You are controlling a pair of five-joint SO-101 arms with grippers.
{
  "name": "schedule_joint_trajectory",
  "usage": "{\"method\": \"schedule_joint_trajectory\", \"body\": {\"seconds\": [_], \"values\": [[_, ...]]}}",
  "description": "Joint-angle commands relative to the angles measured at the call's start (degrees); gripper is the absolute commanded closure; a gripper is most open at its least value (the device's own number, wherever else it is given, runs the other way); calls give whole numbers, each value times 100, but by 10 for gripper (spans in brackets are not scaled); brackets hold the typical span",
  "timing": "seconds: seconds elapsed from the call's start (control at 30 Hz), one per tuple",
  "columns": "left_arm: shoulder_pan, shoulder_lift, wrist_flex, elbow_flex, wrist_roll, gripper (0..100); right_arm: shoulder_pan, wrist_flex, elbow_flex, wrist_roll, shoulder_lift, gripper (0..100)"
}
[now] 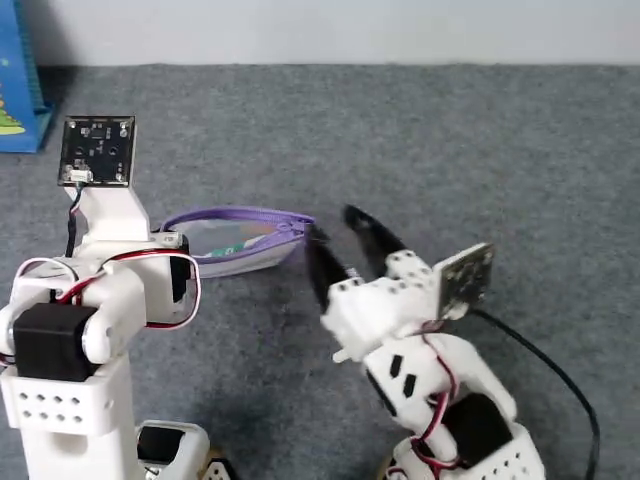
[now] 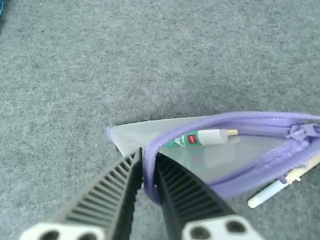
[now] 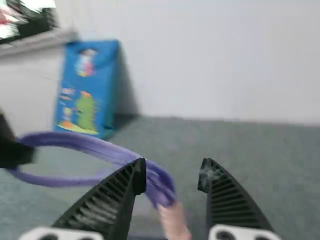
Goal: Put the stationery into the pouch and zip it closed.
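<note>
A clear pouch (image 1: 235, 250) with a purple zipper (image 2: 260, 120) is held up over the grey carpet. My left gripper (image 2: 146, 156) is shut on the pouch's purple edge at its closed end. Inside lies a green and white stick (image 2: 200, 138). By the mouth, a white pen (image 2: 270, 192) shows below the pouch's lower edge. The zipper pull (image 2: 300, 133) sits at the far end. My right gripper (image 1: 332, 226) stands open beside the pouch's mouth, with the purple zipper band (image 3: 100, 147) against one finger. A blurred pinkish object (image 3: 172, 220) shows between the fingers.
A blue printed box (image 1: 18, 95) stands at the back left by the white wall (image 1: 350, 30). Grey carpet (image 1: 480, 150) stretches open to the right and behind the pouch. A black cable (image 1: 560, 375) trails from the right arm.
</note>
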Motion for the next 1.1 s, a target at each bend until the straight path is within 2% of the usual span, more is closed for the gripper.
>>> {"method": "schedule_joint_trajectory", "body": {"seconds": [0.0,0.1,0.27,0.53,0.77,1.07], "values": [[26,-44,26,-48,70,988,769,945,-79,-352,-127,821],[26,-44,35,-48,70,988,1165,1622,-79,-396,-127,821],[26,-44,35,-48,70,988,1429,2536,-44,-404,-119,819],[18,-44,35,-48,70,988,1859,3152,26,-404,127,819],[18,-44,35,-48,62,988,2018,2624,114,-448,1824,818],[18,-44,35,13,53,988,2026,1481,105,-1046,3996,818]]}}
